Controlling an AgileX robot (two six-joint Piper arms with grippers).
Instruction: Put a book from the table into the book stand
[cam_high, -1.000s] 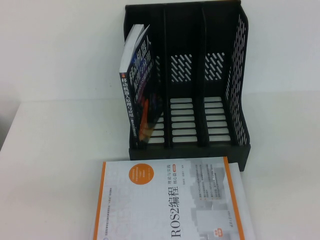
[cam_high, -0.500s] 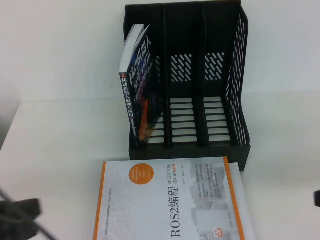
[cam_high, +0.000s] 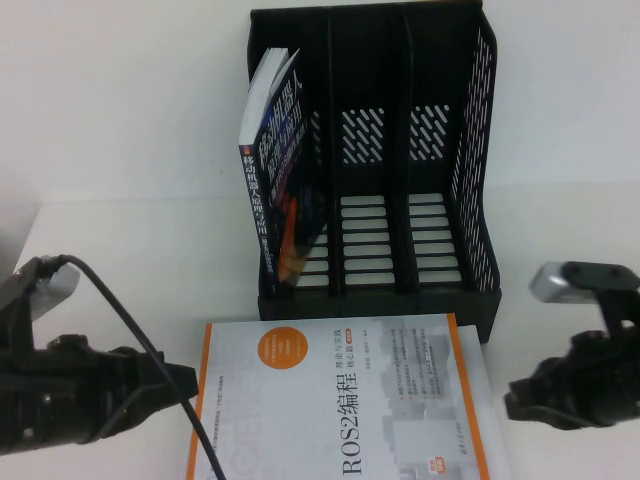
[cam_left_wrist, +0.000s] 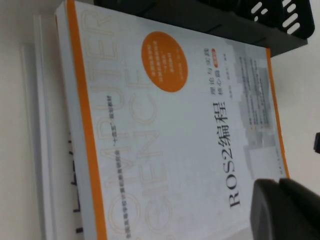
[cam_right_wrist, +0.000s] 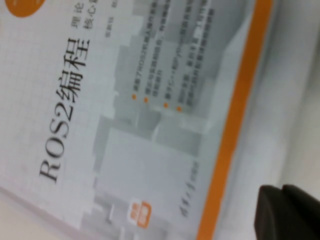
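Book flat betw both; left end effector, right end effector empty, opening unclear.

From my high view the white book runs off the bottom edge, so I can't see its lower end. The left gripper at lower left and the right gripper at lower right are dark shapes. The right wrist view is blurred.
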